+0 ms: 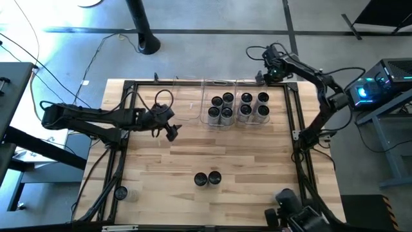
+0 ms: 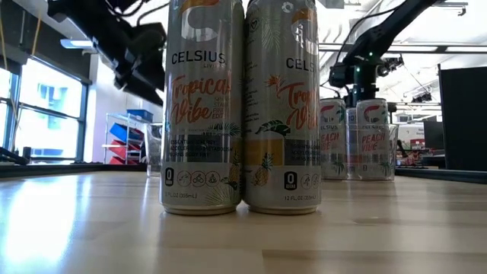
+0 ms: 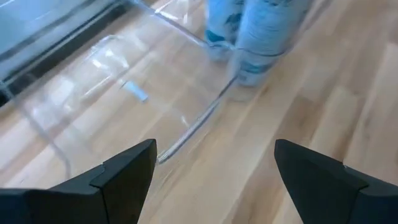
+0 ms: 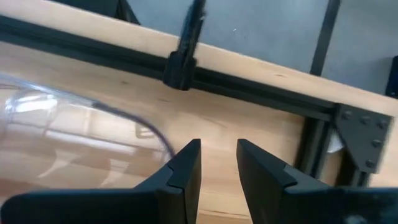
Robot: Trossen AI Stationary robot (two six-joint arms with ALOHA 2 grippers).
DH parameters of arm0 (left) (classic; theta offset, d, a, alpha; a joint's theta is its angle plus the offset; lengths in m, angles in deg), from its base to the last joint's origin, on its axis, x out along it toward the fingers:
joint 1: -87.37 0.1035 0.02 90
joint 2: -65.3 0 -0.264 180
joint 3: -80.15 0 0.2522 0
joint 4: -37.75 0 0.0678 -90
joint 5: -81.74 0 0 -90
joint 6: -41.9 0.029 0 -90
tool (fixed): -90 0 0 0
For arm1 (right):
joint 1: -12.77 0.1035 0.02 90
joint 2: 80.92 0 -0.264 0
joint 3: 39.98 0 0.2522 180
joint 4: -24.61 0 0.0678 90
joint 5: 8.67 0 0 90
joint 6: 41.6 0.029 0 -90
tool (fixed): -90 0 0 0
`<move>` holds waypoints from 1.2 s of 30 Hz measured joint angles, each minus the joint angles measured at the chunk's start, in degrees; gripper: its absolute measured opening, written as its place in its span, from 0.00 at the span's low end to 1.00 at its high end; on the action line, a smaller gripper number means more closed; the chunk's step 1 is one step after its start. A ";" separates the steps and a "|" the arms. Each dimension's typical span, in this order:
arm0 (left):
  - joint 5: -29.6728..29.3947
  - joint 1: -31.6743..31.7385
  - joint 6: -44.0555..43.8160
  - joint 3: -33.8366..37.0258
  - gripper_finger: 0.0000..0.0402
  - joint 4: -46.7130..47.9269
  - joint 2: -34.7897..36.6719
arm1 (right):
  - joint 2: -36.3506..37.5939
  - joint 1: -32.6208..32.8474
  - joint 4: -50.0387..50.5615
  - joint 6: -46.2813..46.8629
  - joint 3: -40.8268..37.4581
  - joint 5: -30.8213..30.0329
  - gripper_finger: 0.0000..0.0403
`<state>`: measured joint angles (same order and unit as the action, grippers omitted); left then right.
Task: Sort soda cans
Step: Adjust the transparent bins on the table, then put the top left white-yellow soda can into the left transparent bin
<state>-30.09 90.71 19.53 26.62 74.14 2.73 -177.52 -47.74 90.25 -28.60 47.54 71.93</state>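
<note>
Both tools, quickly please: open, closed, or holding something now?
Left tool: open, holding nothing.
Right tool: narrow gap, nothing between the fingers.

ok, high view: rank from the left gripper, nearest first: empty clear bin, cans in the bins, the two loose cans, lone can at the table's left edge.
From the left gripper:
1. Empty clear bin, just beyond it.
2. Binned cans, to its right.
3. Two loose cans, near the front.
4. Lone can, front left edge.
Item 3 is clearly nearer than item 4.

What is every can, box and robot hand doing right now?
Two front cans: upright, side by side, unsorted.
Binned cans: upright inside clear bins.
Empty bin: nothing inside.
Left gripper: open, empty.
Right gripper: narrowly open, empty, at far corner.
</note>
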 joint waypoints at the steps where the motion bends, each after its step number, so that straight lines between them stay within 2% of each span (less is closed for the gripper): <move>1: -0.26 0.21 -0.09 0.02 0.79 0.04 0.00 | -0.44 0.24 -0.25 -0.02 0.00 0.32 0.24; 13: -0.87 -1.84 -0.54 0.02 0.79 -1.75 -0.17 | -2.31 1.69 -3.67 -0.43 0.00 2.50 0.24; 21: -1.99 -2.98 -0.52 0.02 0.79 -1.69 -0.17 | -1.02 1.70 -3.64 -1.81 0.00 0.37 0.24; 30: -8.37 -8.47 1.57 0.02 0.79 -5.07 -0.17 | 10.31 2.05 -2.99 -6.44 0.00 -4.25 0.24; 33: -10.83 -11.51 1.96 0.02 0.79 -6.81 -0.17 | 16.07 4.04 -1.46 -8.00 0.00 -4.36 0.24; 36: -14.66 -16.03 2.49 0.04 0.79 -10.13 -0.17 | 22.66 8.79 0.16 -9.11 -0.45 -4.78 0.24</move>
<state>-44.75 74.68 22.03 26.66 64.01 2.55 -154.85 -38.95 90.41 -37.71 47.08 67.15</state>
